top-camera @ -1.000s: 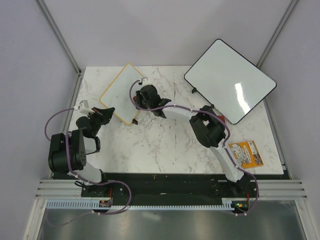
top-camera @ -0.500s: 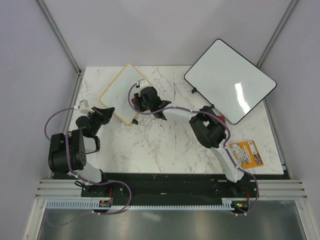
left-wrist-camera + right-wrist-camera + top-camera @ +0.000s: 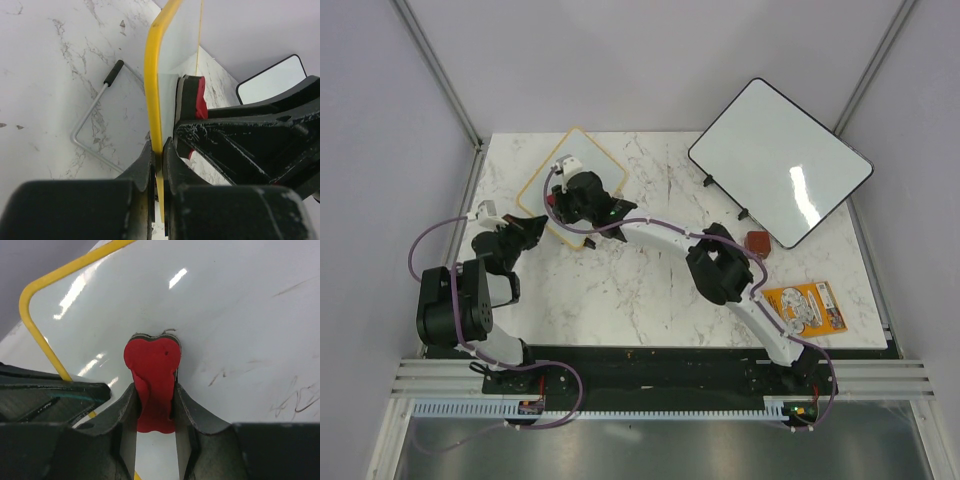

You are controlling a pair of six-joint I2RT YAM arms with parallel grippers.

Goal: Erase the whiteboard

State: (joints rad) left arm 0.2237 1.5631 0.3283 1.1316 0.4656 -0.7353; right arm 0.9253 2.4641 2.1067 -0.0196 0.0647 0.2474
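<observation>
whiteboard (image 3: 598, 157): small, yellow-framed, on the marble table (image 3: 650, 290) well to the left of the black-framed board (image 3: 780, 160), about level with it in the top view
left gripper (image 3: 159, 155): closed on the whiteboard's yellow frame partway along the short edge nearest the left arm
right gripper (image 3: 154, 390): clamped on a red eraser (image 3: 152, 360), reaching over the whiteboard from the black-framed board's side
eraser contact: its felt end lies flat against the white face
pen marks (image 3: 295, 400): faint grey strokes on the face, on the side of the eraser towards the black-framed board
wire stand (image 3: 92, 115): bent metal rod with a black tip, behind the whiteboard, away from the black-framed board
brown block (image 3: 757, 243): just beside the black-framed board's near corner
orange card (image 3: 805, 308): nearer the arm bases than the black-framed board, apart from it
</observation>
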